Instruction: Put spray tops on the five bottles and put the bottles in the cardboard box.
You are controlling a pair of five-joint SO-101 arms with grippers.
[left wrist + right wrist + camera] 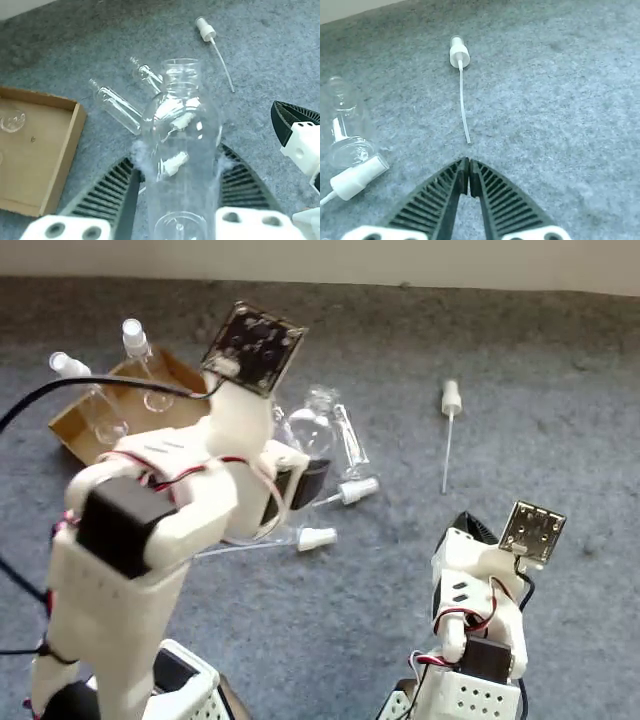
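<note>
The left end effector (178, 150) grips a clear open-necked bottle (180, 110) near the cardboard box (67, 145). The right end effector (469, 172), closed on nothing, sits well apart from the box, as does a loose spray top (459, 51) on the table (560, 100).

Bottles, five. Held bottle (180, 110) in left gripper (178, 152). Two bare, lying just beyond that gripper: near bare bottle (119, 106), far bare bottle (148, 76). Two capped, upright in cardboard box (172, 370): first capped bottle (140, 360), second capped bottle (90, 400). Loose spray tops, three: first spray top (459, 52) ahead of right gripper (469, 162); beside left gripper, second spray top (360, 490), third spray top (316, 538). Box, one.
</note>
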